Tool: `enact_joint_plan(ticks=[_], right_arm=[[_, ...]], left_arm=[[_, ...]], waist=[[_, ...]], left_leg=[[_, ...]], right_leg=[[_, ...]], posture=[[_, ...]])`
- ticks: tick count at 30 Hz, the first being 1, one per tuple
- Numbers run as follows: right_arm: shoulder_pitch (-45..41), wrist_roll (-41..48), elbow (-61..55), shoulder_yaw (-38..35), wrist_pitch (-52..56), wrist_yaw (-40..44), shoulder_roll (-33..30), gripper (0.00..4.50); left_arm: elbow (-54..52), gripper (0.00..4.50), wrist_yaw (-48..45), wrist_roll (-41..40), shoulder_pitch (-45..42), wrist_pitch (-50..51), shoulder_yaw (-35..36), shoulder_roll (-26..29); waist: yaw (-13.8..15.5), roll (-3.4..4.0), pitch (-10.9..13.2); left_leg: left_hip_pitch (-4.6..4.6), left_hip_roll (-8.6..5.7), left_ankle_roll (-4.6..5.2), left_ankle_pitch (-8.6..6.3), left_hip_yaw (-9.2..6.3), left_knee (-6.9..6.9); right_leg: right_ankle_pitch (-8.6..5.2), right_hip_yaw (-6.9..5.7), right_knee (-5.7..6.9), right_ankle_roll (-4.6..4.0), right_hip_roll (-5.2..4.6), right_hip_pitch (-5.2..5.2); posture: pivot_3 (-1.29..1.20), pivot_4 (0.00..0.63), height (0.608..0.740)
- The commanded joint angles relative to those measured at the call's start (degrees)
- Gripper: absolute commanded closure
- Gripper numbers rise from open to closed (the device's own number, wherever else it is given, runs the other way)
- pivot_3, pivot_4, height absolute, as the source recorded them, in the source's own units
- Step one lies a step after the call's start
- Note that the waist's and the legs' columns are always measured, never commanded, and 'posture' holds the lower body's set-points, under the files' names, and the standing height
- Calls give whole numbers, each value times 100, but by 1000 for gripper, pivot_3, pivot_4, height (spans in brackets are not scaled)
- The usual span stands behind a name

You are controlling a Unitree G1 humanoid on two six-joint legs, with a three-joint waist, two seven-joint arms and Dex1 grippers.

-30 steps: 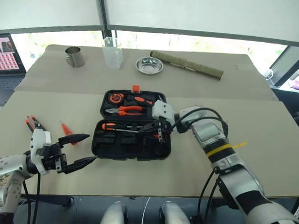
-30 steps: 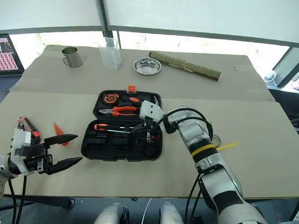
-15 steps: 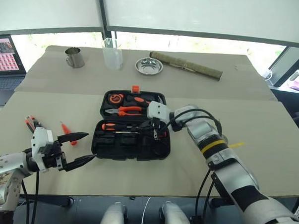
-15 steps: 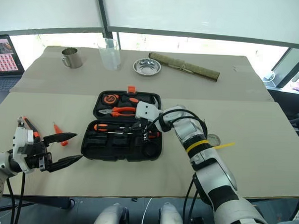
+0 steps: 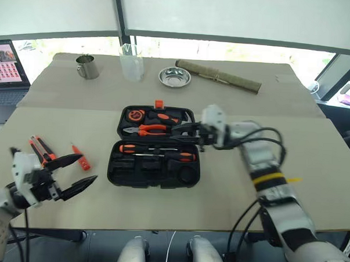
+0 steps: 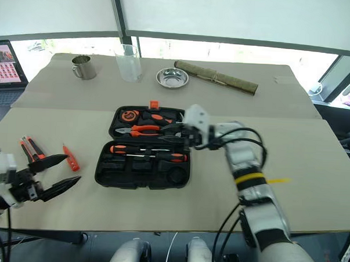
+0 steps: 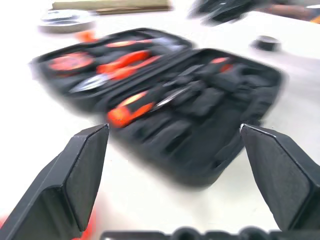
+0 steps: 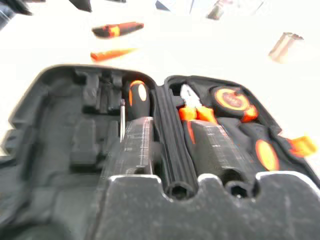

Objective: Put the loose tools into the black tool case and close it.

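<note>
Black tool case [image 5: 154, 146] lying open mid-table; right gripper [image 5: 184, 131] hovering over it, fingers parted, empty. Left gripper [image 5: 74, 172] gaping, empty — utility knife [image 5: 39, 146] and tester screwdriver [image 5: 81, 157] sitting near it.

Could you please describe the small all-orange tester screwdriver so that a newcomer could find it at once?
Start at the open black tool case in the middle of the table and look towards the robot's left. On the bare tabletop lies the tester screwdriver, between the case and the utility knife. It is slim and orange all over, whereas the knife is bulkier and black-and-orange.
</note>
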Motion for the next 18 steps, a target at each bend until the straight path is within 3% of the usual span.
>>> enact_joint_plan(ticks=[1, 5, 11, 14, 18], right_arm=[[957, 671, -956, -595, 165, 67, -383, 1309], [2221, 1006, -1474, -1203, -472, 93, -557, 55], [2890, 1229, -1567, -1480, -1012, 91, -501, 19], [2724, 1352, -1728, -1454, -1067, 7, -414, 19], [2449, 1565, -2053, -1331, -833, 41, -439, 19]], left_arm=[[-104, 0, 473, -55, 705, -93, 845, -339], [-73, 0, 1031, 161, 1481, -292, 1478, -836], [-596, 0, 1992, 326, 1979, 413, 1400, -1073], [-1039, 0, 2343, -34, 1722, 1097, 1199, -906], [-1822, 0, 3553, -704, 924, 2696, 898, -520]], waist=[[6, -2, -1], [-5, -8, 2], [4, -26, 11], [33, -32, 14], [67, -36, 14]], left_leg=[[0, 1, -1, -3, 0, -1], [9, 1, -2, -2, 6, -3], [40, -1, -4, 0, 16, 7], [42, 0, -5, 8, 20, 14], [51, 2, -8, 12, 11, 15]], right_leg=[[0, 0, -3, 0, -1, -1], [-1, 7, -3, -1, 7, 3], [-7, 9, -6, 2, 11, 41], [-8, 8, -6, 1, 11, 48], [-6, 6, 0, 2, 13, 58]], posture=[[0, 150, 740], [0, 150, 740], [0, 150, 740], [0, 150, 740], [0, 150, 740]])
